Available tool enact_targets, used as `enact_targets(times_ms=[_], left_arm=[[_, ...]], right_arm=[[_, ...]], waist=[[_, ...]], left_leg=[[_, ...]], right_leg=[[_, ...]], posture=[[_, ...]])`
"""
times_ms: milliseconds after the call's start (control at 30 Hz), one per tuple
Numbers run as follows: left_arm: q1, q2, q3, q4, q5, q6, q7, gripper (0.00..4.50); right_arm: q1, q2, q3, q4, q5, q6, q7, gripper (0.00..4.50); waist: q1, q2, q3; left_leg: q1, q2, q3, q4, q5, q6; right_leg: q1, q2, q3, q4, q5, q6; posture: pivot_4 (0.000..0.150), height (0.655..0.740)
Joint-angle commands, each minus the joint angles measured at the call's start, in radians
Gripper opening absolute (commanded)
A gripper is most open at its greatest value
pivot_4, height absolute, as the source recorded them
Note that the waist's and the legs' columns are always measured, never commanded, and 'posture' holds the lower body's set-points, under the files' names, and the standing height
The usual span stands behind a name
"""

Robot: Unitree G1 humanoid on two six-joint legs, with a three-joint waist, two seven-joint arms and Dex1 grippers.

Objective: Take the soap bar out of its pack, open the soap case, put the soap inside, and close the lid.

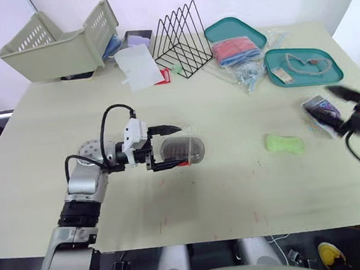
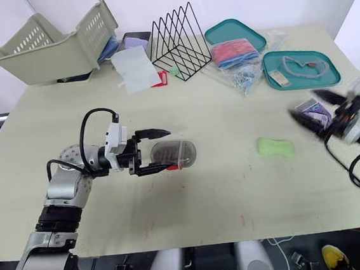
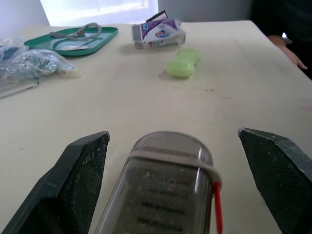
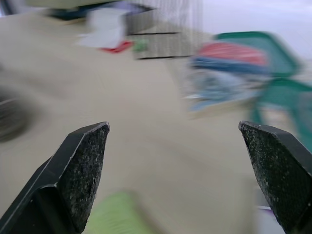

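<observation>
A grey see-through soap case (image 1: 183, 151) with a red latch lies shut on the table, left of centre. My left gripper (image 1: 180, 146) is open, and its two fingers straddle the near end of the case (image 3: 168, 185) with gaps on both sides. The green soap bar (image 1: 284, 143) lies bare on the table to the right. Its purple and white pack (image 1: 321, 105) rests farther right. My right gripper (image 1: 337, 108) is open and blurred, hovering at the pack, just beyond the soap (image 4: 117, 214).
A tipped beige basket (image 1: 56, 45) stands at the back left, with a black wire file rack (image 1: 180, 39) and loose paper (image 1: 138, 65) beside it. Two teal trays (image 1: 234, 31) (image 1: 301, 66) and plastic bags (image 1: 244, 71) fill the back right.
</observation>
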Motion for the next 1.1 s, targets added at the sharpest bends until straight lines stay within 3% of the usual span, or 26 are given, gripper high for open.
enact_targets(times_ms=[33,233,567,1100], left_arm=[[-0.065,0.037,-0.012,0.072,0.047,-0.064,-0.045,4.5],[-0.152,0.064,-0.055,0.204,0.118,-0.136,-0.115,4.5],[-0.233,0.061,-0.107,0.337,0.201,-0.237,-0.169,4.5],[-0.271,0.029,-0.143,0.436,0.248,-0.303,-0.18,4.5]], right_arm=[[0.116,-0.017,0.043,0.021,0.01,-0.169,0.237,4.46],[0.177,-0.022,0.115,0.116,-0.049,-0.369,0.38,4.46],[0.226,-0.002,0.173,0.147,-0.088,-0.566,0.442,4.46],[0.256,-0.011,0.229,0.116,-0.103,-0.579,0.366,4.46]], waist=[[0.001,0.0,0.0],[-0.009,-0.001,0.0],[-0.004,-0.001,0.0],[-0.004,-0.001,0.0]], left_leg=[[0.0,0.0,0.0,0.0,0.0,0.0],[0.002,0.0,0.001,0.002,0.0,0.0],[0.001,0.001,0.001,0.002,0.0,0.0],[0.001,0.001,0.001,0.002,0.0,0.0]], right_leg=[[0.0,0.0,0.0,-0.001,0.0,0.0],[0.0,0.001,0.001,0.002,-0.002,0.004],[0.0,0.001,0.001,0.002,-0.002,0.003],[0.0,0.001,0.001,0.002,-0.001,0.002]], posture=[[0.15,0.74],[0.15,0.74],[0.15,0.74],[0.15,0.74]])
